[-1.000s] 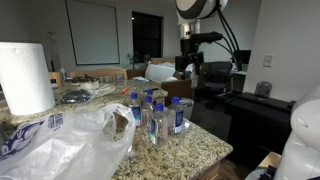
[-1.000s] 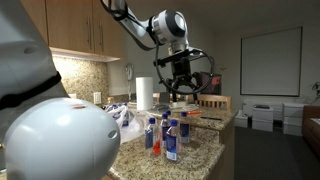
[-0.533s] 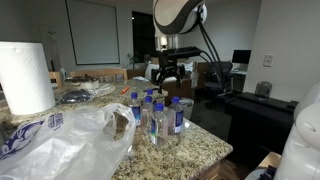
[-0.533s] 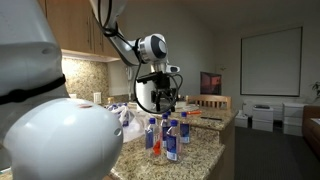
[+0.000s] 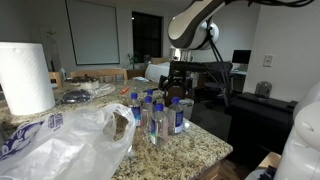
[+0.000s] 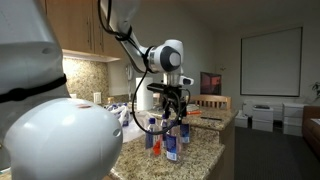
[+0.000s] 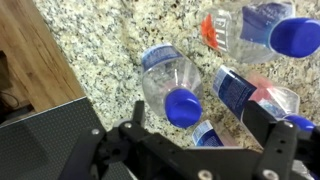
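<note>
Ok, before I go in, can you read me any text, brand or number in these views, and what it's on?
No text is readable in any view.
water bottles: print on the blue labels is too blurred to read.
plastic bag: dark print near its top edge is too small to read.

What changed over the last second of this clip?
The gripper swung in over the counter and came down over the cluster of water bottles, jaws open, holding nothing. The water bottles, paper towel roll and plastic bag stayed where they were.
</note>
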You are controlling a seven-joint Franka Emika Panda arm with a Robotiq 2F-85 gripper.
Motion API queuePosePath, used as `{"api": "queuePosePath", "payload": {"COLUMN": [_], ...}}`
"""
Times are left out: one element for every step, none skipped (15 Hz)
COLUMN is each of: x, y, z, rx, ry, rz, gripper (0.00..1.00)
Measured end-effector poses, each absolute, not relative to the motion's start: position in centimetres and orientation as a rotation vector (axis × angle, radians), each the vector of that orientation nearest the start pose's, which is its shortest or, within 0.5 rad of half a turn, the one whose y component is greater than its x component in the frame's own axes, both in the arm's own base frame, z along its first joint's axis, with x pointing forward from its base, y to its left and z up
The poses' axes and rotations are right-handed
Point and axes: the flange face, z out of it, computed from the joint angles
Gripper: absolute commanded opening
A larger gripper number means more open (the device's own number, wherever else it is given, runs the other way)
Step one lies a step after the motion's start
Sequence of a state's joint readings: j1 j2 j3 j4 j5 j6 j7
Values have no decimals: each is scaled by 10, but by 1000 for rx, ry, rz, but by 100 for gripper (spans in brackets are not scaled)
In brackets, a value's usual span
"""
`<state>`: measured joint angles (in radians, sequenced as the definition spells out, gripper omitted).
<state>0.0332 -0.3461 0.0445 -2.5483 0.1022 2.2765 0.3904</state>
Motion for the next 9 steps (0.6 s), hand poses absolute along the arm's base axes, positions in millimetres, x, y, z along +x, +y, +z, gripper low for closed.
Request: {"api": "queuePosePath", "payload": {"x": [424, 424, 424, 423, 423, 422, 421, 420, 419], "y": [33, 33, 33, 33, 33, 33, 32, 32, 32], "z": [398, 398, 397, 397, 396, 395, 393, 392, 391], "rx": [-2998, -2993, -2990, -2988, -2988, -2989, -2991, -2992, -2994], "ry": [586, 591, 594, 596, 597, 598, 599, 601, 602], "rz": [-90, -89, -87, -83, -79, -72, -63, -53, -40], "gripper": [74, 67, 60, 53, 47, 39, 34, 26, 20]}}
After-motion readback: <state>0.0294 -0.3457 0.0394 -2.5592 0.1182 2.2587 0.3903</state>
